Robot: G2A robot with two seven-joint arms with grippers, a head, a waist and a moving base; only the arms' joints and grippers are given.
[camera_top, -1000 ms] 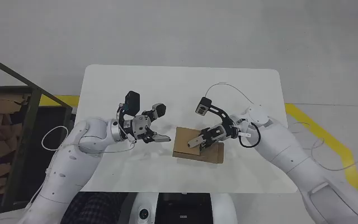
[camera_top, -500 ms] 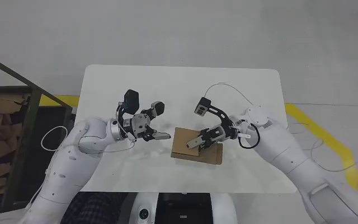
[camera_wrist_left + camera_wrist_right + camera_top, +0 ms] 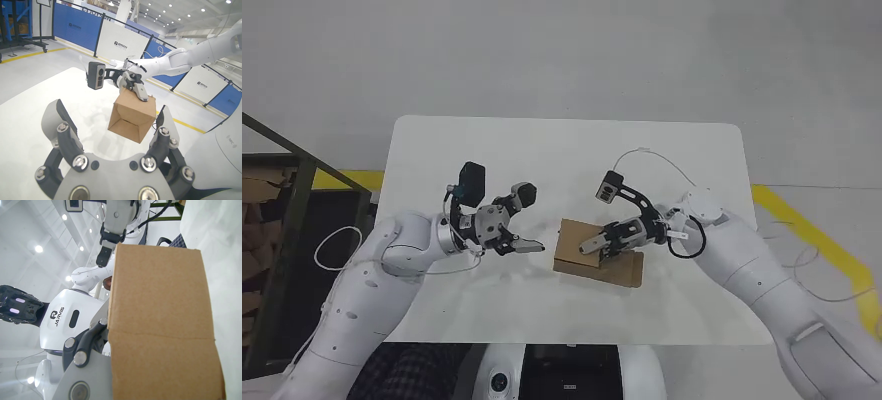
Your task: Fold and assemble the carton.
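The right gripper [image 3: 600,243] pinches the open-ended brown cardboard carton [image 3: 572,258] near the white table's [image 3: 542,150] front middle. The left gripper [image 3: 530,217], fingers spread wide, faces its open end from just beside it. Logo-printed blue and white panels [image 3: 121,43] stand behind.

1. This was a large industrial hall, a factory-style floor rather than a home.
2. Blue and white partition panels [image 3: 75,32] fenced off bays on a smooth grey floor [image 3: 542,60].
3. Yellow floor lines [image 3: 347,180] ran at the left and right edges of the top view.
4. Rows of round ceiling lights [image 3: 203,9] shone from a high roof.
5. A plain white worktop [image 3: 542,150] stood centre frame.
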